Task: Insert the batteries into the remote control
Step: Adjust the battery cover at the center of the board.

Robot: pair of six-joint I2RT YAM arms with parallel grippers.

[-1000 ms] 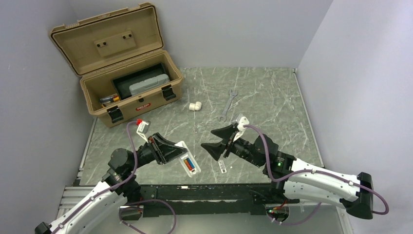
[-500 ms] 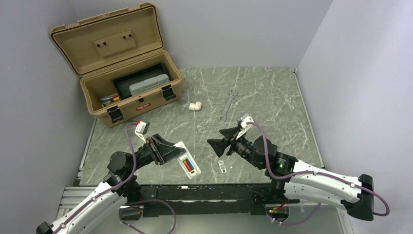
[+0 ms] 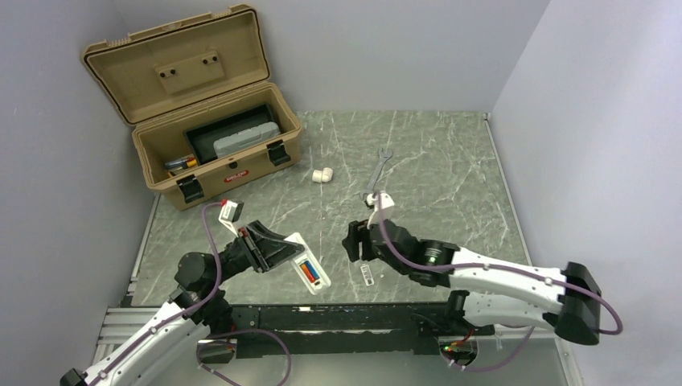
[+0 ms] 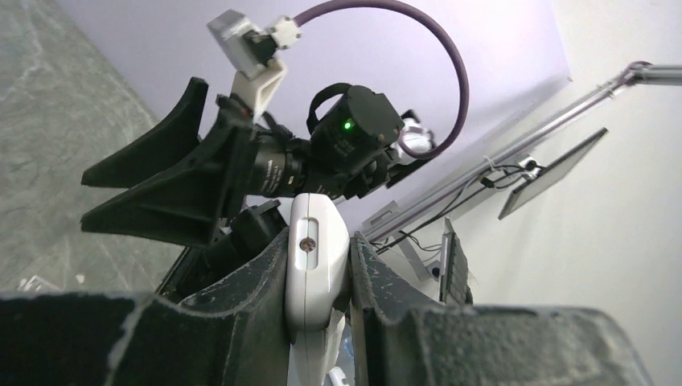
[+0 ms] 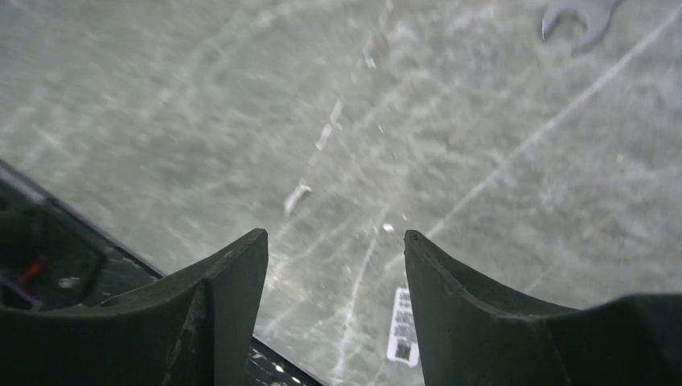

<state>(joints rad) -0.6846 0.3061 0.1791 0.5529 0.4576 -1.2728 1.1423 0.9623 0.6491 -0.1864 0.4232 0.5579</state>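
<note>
Tabletop (image 3: 434,153) of green-veined stone carries an open tan toolbox (image 3: 241,165) at the far left, with a wrench (image 3: 375,173) and a white pipe elbow (image 3: 322,174) lying well apart from the work.

The left hand (image 3: 281,251) is pinching the remote control (image 4: 314,217) across its thickness and holds it clear of the tabletop, recess facing up toward the overhead camera. The remote looks light and rigid. Its plastic is smooth, so a squeeze on the long edges near the middle is the safer hold. A grip near one end would likely let it swivel when something presses into the recess.

The right hand (image 5: 334,241) hangs spread and empty over bare stone, just right of the remote.

The batteries (image 3: 312,273) show as orange-red and blue inside the recess. They seem seated, though the overhead view is too coarse to be sure. Such cells are hard, slick and prone to roll, so they are best taken across the barrel, not by the ends.

A small white slip with dark markings (image 5: 402,338) lies flat under the right hand. Thin as it is, it would need lifting by an edge.
</note>
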